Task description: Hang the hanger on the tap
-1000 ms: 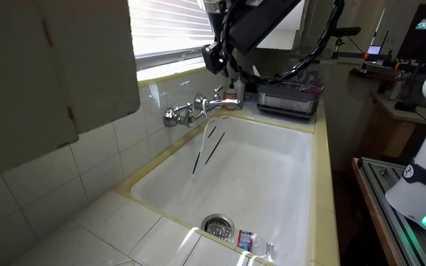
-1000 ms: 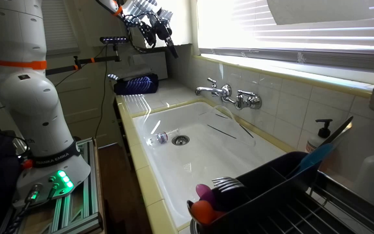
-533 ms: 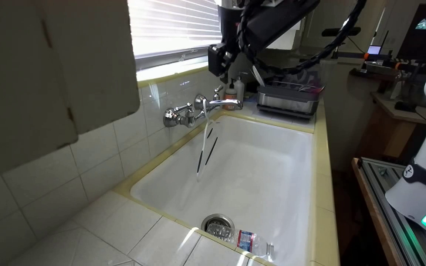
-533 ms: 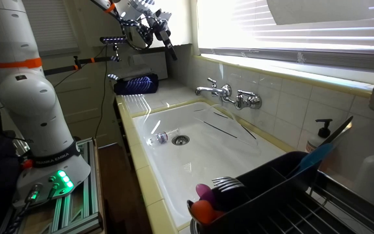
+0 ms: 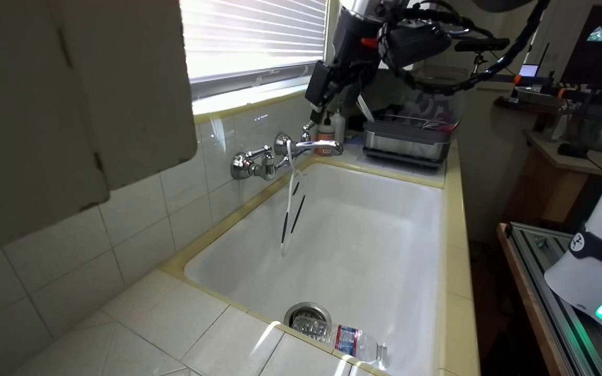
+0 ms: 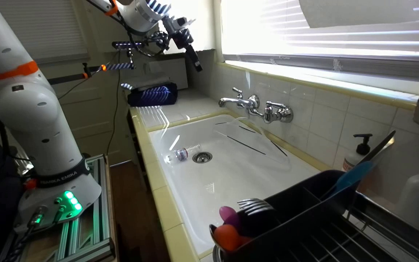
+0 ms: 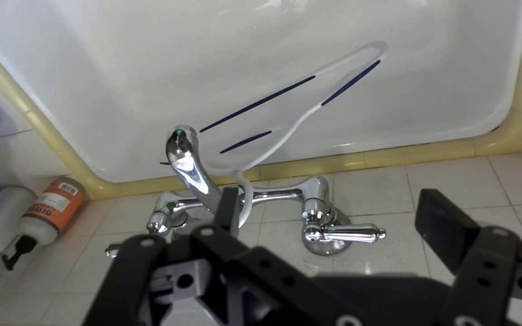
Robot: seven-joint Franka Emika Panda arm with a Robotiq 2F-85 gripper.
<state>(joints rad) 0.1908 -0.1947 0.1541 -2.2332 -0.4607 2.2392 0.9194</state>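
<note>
The chrome tap (image 5: 314,147) is mounted on the tiled wall over the sink; it also shows in an exterior view (image 6: 246,102) and the wrist view (image 7: 197,181). The white hanger (image 5: 289,198) with dark strips hangs by its hook from the base of the spout, its frame down inside the sink. Its frame shows in an exterior view (image 6: 262,136), the hook there hidden by the tap. In the wrist view the hook (image 7: 247,199) passes beside the left finger (image 7: 228,210). My gripper (image 7: 332,203) is open and empty, above the tap and apart from it (image 6: 197,65).
A clear bottle (image 5: 353,342) lies in the sink (image 5: 363,235) by the drain. A dish rack (image 6: 296,218) with utensils stands at one end. Soap bottles (image 7: 48,210) stand near the wall. The window sill (image 6: 318,83) runs above the tap. A cabinet (image 5: 81,104) overhangs the counter.
My gripper has turned above the tap and has dipped slightly. The hanger has swung a little and stays hooked on the tap.
</note>
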